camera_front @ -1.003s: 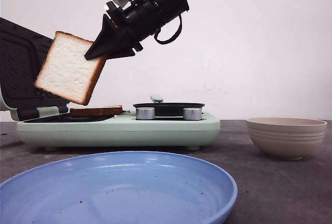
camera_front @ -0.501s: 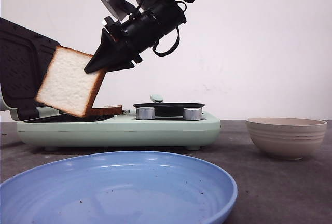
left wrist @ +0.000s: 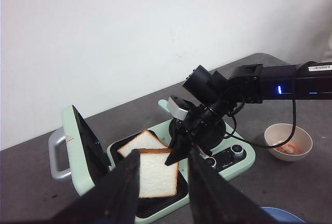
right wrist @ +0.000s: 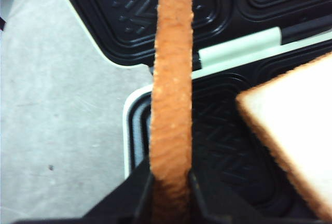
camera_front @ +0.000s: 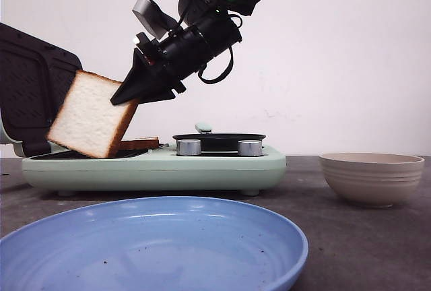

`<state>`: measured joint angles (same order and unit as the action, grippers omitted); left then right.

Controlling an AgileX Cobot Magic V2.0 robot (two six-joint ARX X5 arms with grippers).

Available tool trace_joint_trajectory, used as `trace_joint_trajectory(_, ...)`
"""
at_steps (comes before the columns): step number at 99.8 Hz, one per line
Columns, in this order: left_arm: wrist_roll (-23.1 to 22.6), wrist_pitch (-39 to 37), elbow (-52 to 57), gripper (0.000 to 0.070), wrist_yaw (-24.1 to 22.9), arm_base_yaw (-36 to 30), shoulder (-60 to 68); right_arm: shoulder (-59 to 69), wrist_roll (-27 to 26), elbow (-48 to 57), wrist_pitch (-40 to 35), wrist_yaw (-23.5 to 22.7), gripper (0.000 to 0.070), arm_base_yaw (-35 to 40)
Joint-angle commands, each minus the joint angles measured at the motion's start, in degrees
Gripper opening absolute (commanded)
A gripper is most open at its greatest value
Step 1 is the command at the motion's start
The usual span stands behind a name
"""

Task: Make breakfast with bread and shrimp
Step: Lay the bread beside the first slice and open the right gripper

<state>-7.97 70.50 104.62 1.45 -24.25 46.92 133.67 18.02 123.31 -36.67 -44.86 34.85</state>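
My right gripper (camera_front: 126,98) is shut on the top corner of a slice of bread (camera_front: 91,116), which hangs tilted with its lower corner down at the open sandwich maker's black plate (left wrist: 181,195). In the right wrist view that slice (right wrist: 171,79) stands edge-on between the fingers (right wrist: 142,195). A second bread slice (camera_front: 138,144) lies flat on the same plate (right wrist: 218,151), also visible from the left wrist as the farther slice (left wrist: 144,142). The shrimp (left wrist: 287,148) lies in the beige bowl (left wrist: 298,133). My left gripper (left wrist: 164,153) is open and held well back from the appliance.
The mint-green sandwich maker (camera_front: 155,166) has its lid (camera_front: 27,82) raised at the left and a small black pan (camera_front: 219,139) on its right half. A blue plate (camera_front: 155,244) fills the near foreground. The beige bowl (camera_front: 370,176) stands at the right.
My right gripper has lowered the held slice, so its bottom corner went from hanging above the plate to resting at it beside the flat slice.
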Motion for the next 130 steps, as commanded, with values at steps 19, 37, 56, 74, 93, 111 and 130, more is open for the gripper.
trace_joint_trajectory(19, 0.1, -0.6, 1.0, 0.0105, 0.0, -0.3, 0.4, 2.6, -1.5, 2.7, -6.8, -0.9, 0.0009, 0.5)
trace_joint_trajectory(37, 0.1, -0.6, 1.0, 0.0105, 0.0, -0.3, 0.4, 2.6, -1.5, 2.8, -9.2, -1.7, 0.0009, 0.5)
trace_joint_trajectory(56, 0.1, -0.6, 1.0, 0.0104, 0.0, -0.3, 0.4, 2.6, -1.5, 3.8, -9.3, -1.6, 0.0009, 0.5)
trace_joint_trajectory(74, 0.9, -0.6, 1.0, 0.0105, 0.0, -0.3, 0.4, 2.6, -1.6, 3.9, -7.8, 3.3, 0.0334, 0.8)
trace_joint_trajectory(93, 1.2, -0.6, 1.0, 0.0105, 0.0, -0.3, 0.4, 2.6, -2.6, 3.9, -4.9, 9.7, 0.0608, 1.0)
trace_joint_trajectory(111, 1.2, -0.5, 1.0, 0.0105, 0.0, -0.3, 0.4, 2.6, -3.6, 5.4, -1.9, 17.5, 0.0631, 1.0)
trace_joint_trajectory(130, 1.2, 0.5, 1.0, 0.0105, 0.0, -0.3, 0.4, 2.3, -6.2, 9.7, -5.2, 21.9, 0.0631, 1.0)
